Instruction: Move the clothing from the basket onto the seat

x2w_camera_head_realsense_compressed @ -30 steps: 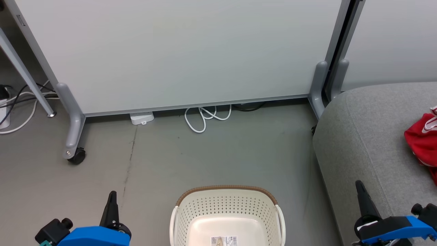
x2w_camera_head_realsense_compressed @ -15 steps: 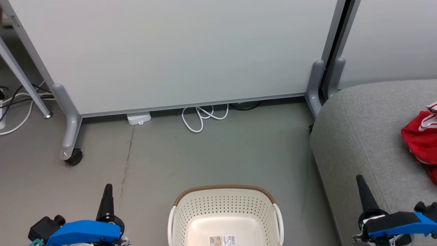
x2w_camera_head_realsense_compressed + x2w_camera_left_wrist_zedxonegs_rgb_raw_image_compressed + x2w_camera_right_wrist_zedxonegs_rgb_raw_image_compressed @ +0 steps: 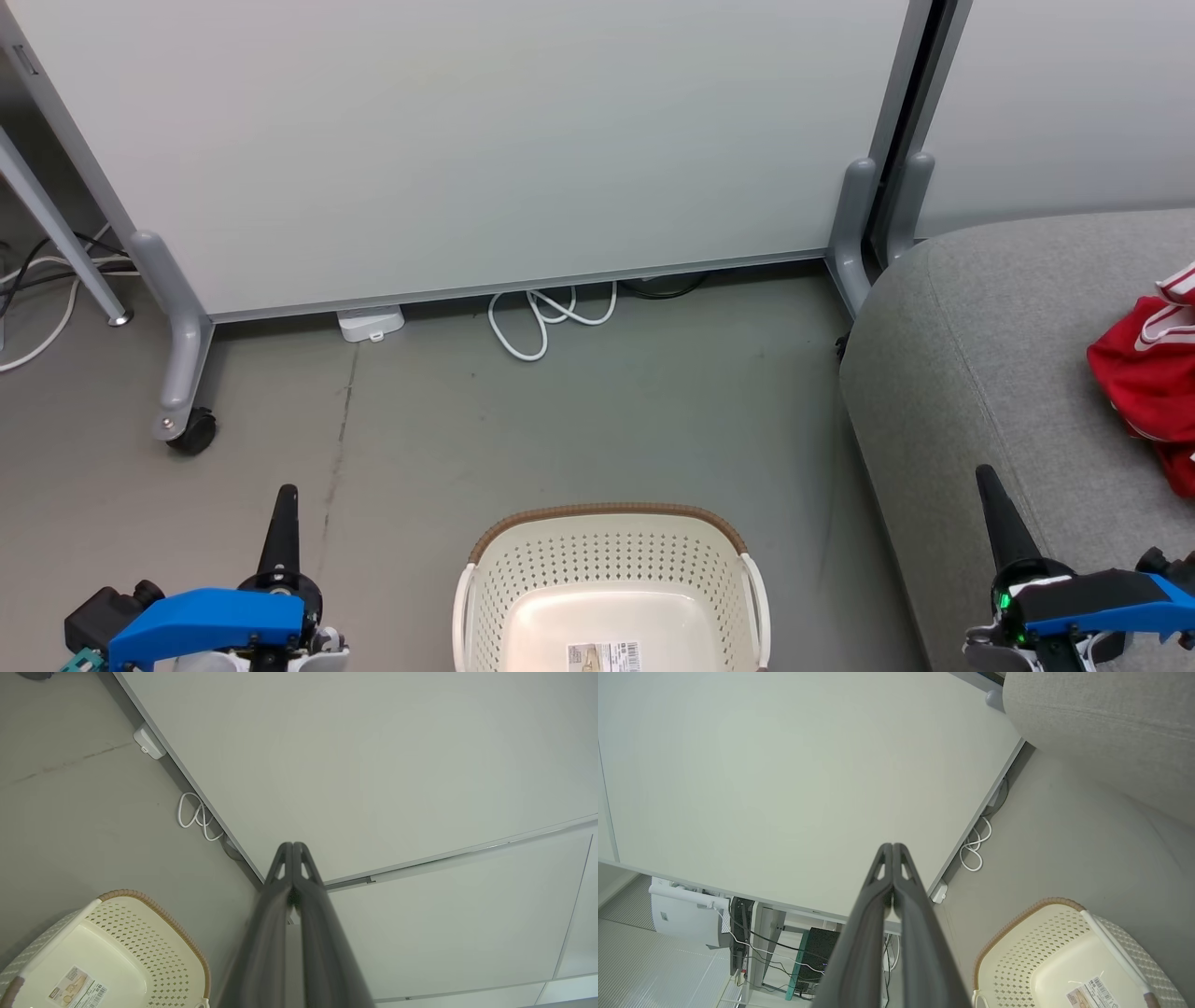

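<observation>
Basket (image 3: 611,560) label (image 3: 603,656) apparently unreadable

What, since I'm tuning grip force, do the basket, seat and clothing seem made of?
Basket: probably hard plastic, smooth cream with a slight sheen, punched holes; its brown rim looks woven, fibre unclear. Seat: matte grey woven upholstery, fine speckled texture, likely padded. Clothing: thin red fabric, crumpled in soft folds, white trim; probably synthetic.

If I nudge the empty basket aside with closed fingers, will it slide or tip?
Probably slides: the basket looks like thin perforated plastic holding nothing but a label, so likely light, and the floor looks smooth. Its walls look stiff, so it should keep shape. A high push at the woven rim might tip it.
</observation>
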